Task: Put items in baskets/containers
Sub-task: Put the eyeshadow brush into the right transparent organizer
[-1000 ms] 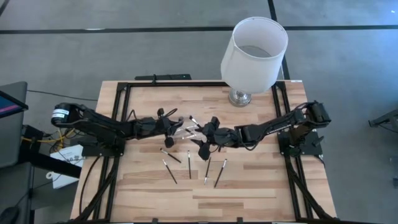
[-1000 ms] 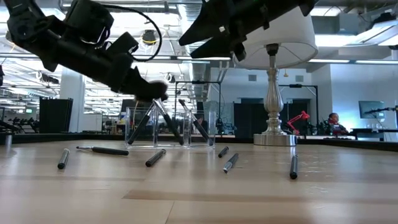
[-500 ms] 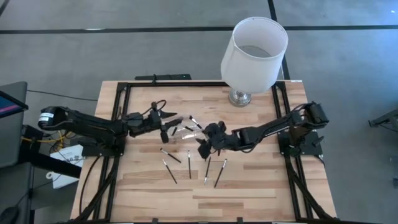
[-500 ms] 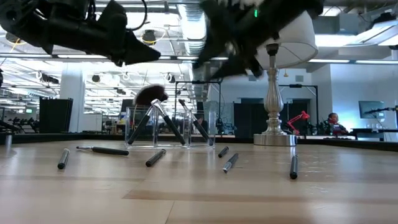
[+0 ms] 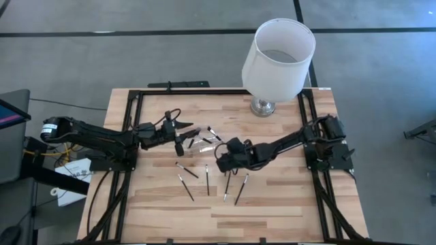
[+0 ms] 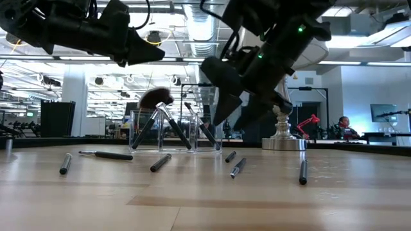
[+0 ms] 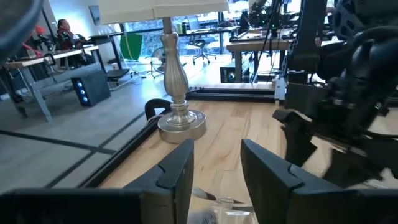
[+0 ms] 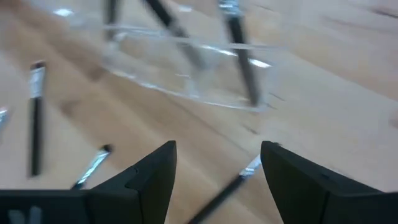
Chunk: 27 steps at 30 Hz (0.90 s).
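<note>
No brand, label or writing is legible on anything. The left gripper (image 5: 178, 129) hovers above the clear container (image 6: 176, 130), fingers spread and empty. The container holds several brushes, including the fluffy-headed brush (image 6: 156, 106). The right gripper (image 5: 220, 161) hangs beside it, jaws apart, over loose brushes (image 5: 208, 180) on the table (image 5: 272, 204).

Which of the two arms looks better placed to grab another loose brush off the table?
The right one, probably. The right gripper hangs open and low, just above the loose brushes. The left gripper is open too, but sits higher, over the clear container.
</note>
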{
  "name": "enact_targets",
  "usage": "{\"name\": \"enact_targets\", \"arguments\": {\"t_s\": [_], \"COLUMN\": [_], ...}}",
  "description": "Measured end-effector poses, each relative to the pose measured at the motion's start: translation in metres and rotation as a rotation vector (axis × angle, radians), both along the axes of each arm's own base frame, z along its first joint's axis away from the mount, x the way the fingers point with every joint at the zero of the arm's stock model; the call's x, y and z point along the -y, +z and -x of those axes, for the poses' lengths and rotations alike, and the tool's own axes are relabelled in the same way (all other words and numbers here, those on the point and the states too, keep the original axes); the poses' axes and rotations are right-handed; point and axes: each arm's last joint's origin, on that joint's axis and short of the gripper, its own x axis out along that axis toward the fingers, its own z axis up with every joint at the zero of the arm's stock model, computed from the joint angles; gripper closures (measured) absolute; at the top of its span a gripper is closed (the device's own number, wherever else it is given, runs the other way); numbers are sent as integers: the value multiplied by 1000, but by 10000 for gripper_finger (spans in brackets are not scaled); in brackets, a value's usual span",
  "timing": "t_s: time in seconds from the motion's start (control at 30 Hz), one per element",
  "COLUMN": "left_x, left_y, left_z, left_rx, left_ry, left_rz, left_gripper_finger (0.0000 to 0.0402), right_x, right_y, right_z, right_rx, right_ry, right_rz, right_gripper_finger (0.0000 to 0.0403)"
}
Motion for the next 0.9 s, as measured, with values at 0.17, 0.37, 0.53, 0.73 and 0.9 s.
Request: {"name": "enact_targets", "arguments": {"t_s": [0.17, 0.37, 0.53, 0.73, 0.9], "left_x": [0, 0, 0, 0, 0], "left_y": [0, -1, -1, -3, -4], "left_z": [0, 0, 0, 0, 0], "left_rx": [-4, -5, -6, -24, -33], "left_ry": [0, 0, 0, -1, -1], "left_rz": [0, 0, 0, 1, 1], "left_gripper_finger": [272, 272, 273, 275, 280], "right_x": [2, 3, 3, 7, 10], "right_y": [-1, -2, -23, -40, -50], "right_z": [3, 5, 0, -11, -15], "right_rx": [-6, -11, -53, -139, -171], "right_ry": [-96, -120, -116, -109, -137], "right_rz": [-70, -78, -91, -74, -13], "right_gripper_finger": [189, 213, 216, 207, 228]}}
